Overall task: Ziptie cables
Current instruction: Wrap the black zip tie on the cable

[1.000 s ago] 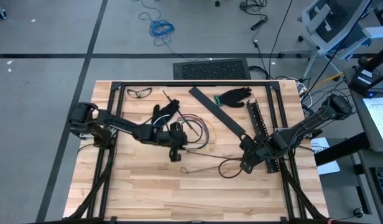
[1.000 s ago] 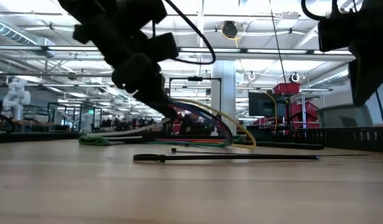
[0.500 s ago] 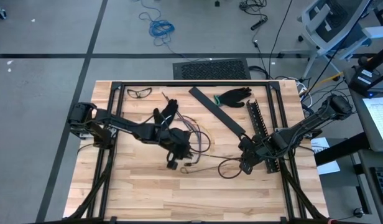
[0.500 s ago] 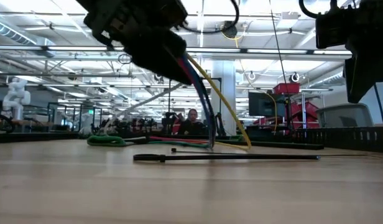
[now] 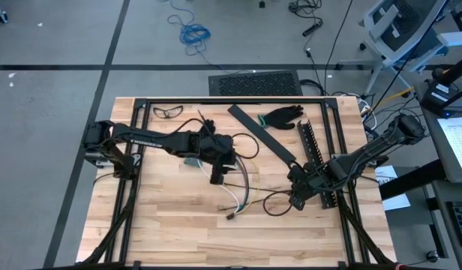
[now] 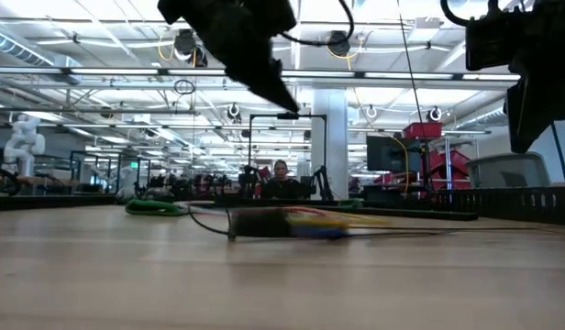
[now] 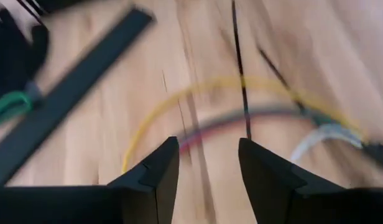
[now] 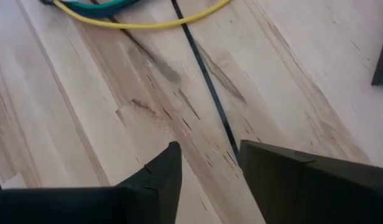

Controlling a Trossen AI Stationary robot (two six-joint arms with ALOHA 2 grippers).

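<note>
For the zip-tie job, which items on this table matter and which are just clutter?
Part of the job:
- cables, lying loose on the table
- thin black tie beside them
- left gripper, open above the wood
- right gripper, open

Lying about:
- safety glasses
- black glove
- flat black bar
- black slotted strip

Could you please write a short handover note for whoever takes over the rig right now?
Left gripper: open, empty, raised above the table's middle.
Right gripper: open, empty, raised over the table on the right side, a thin black zip tie on the wood just ahead of it.
Cables: lying loose on the table in the middle, between the two grippers.
Done: nothing fastened.
Left: gather the cables, wrap the zip tie around them and tighten it.
</note>
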